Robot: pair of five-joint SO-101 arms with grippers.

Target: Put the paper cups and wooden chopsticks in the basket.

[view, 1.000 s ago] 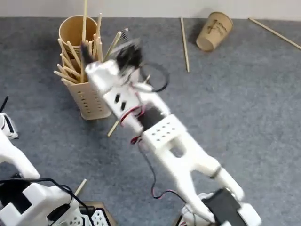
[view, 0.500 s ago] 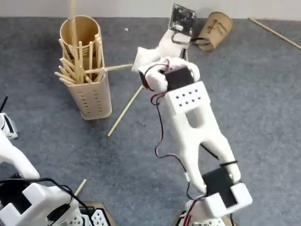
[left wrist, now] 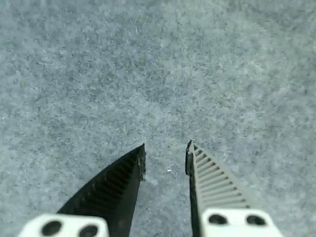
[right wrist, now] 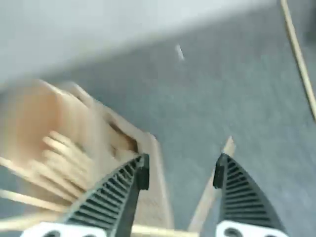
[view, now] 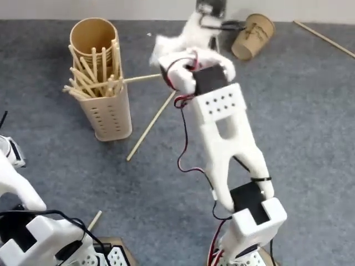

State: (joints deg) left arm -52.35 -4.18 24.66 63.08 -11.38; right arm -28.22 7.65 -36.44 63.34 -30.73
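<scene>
A tan perforated basket stands at the left, holding a paper cup and several wooden chopsticks. One chopstick pokes sideways out of it. Another chopstick lies on the carpet beside the basket. A second paper cup lies on its side at the back. My right gripper is open and empty, just right of the basket, over a chopstick. My left gripper is open over bare grey carpet.
A loose chopstick lies at the back right, with another chopstick in the right wrist view. A short stick end shows by the left arm's base. The right arm spans the middle of the carpet.
The right arm has swung from over the basket toward the back right. The tall chopstick that stood up out of the cup has dropped in among the others.
</scene>
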